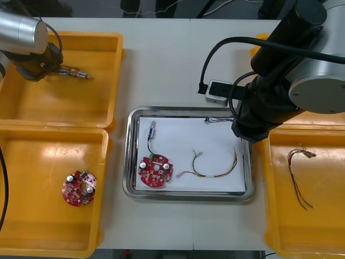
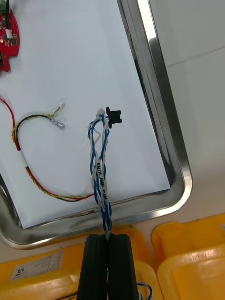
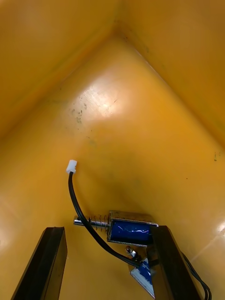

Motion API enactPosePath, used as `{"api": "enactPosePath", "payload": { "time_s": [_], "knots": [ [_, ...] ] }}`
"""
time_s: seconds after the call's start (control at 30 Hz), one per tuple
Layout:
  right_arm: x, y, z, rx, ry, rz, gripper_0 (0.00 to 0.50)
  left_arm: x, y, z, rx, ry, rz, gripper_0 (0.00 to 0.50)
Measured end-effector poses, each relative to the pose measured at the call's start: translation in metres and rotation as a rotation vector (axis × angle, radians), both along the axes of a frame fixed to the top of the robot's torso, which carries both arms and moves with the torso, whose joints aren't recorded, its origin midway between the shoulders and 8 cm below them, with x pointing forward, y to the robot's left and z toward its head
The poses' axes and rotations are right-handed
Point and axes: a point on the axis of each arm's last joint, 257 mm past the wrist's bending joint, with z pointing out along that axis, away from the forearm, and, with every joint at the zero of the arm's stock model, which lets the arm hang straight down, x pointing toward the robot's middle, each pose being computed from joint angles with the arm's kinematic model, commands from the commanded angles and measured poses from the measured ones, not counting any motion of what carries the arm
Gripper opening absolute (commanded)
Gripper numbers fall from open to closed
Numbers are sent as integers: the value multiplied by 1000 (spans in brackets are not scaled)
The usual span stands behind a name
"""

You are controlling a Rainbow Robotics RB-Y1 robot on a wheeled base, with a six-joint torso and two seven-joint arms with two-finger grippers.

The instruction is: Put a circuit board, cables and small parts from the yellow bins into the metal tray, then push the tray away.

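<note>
My right arm reaches in over the far right corner of the shiny metal tray [image 1: 131,156], wrist tipped down, and my right claw [image 2: 108,238] is pinched tight on one end of the twisted blue and white cable [image 2: 101,173]. The cable runs straight out from my fingertips, its long axis in line with the claw. It crosses over the tray's rim to the white inside, and its black plug [image 2: 114,115] points sideways, to the right. Just to one side of it on the white lies a red and yellow cable [image 2: 28,140], and farther out beyond that sits the round red circuit board [image 2: 7,37].

On the other side, my left arm is down inside the far yellow plastic bin [image 3: 140,117], and my left claw [image 3: 108,228] stands wide. Between its fingers lies a small metal part [image 3: 131,230] with a blue body, crosswise to the claw. One end touches one finger [image 3: 164,253] and its spring tip aims at the other. A thin black cable [image 3: 82,211] passes the spring end and curves out ahead of my fingertips to a white plug [image 3: 71,165].
</note>
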Motion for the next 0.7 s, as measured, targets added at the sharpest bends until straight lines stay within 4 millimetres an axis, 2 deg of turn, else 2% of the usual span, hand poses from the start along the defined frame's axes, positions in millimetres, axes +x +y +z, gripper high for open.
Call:
{"api": "enactPosePath", "payload": {
  "time_s": [0.43, 0.47, 0.5, 0.57, 0.6, 0.7],
  "knots": [
    [18, 15, -29, -44, -8, 67, 0, -2, 1, -5, 17, 13, -11, 500],
    [21, 16, -29, -44, -13, 66, 0, -2, 0, -6, 23, 16, -14, 412],
    [23, 19, -30, -44, -18, 71, 0, -3, 0, -7, 29, 19, -17, 350],
    [28, 24, -31, -45, -29, 98, 0, -3, 0, -8, 39, 24, -21, 32],
    [29, 27, -31, -43, -35, 111, 0, -3, 0, -9, 42, 25, -22, 0],
    [34, 35, -38, -25, -45, 131, 0, -3, 0, -9, 44, 26, -23, 0]
  ]
}}
